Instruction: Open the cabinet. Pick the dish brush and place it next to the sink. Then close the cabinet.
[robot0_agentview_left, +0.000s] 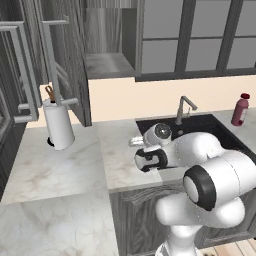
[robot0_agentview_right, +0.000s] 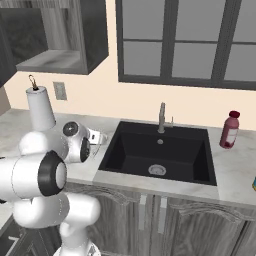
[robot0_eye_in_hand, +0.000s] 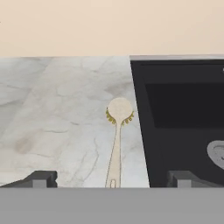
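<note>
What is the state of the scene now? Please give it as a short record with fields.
cabinet: door open, shelf bare
dish brush: lying flat on the counter, just left of the sink
gripper: open, fingertips either side of the brush handle, not gripping
paper towel roll: upright, further left on the counter
red bottle: upright, right of the sink

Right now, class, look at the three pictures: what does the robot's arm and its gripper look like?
The arm is glossy white, built of rounded, bulbous segments with dark grey to black rings at the joints. The gripper ends in two small, dark, blocky finger tips. No cables or markings are visible.
</note>
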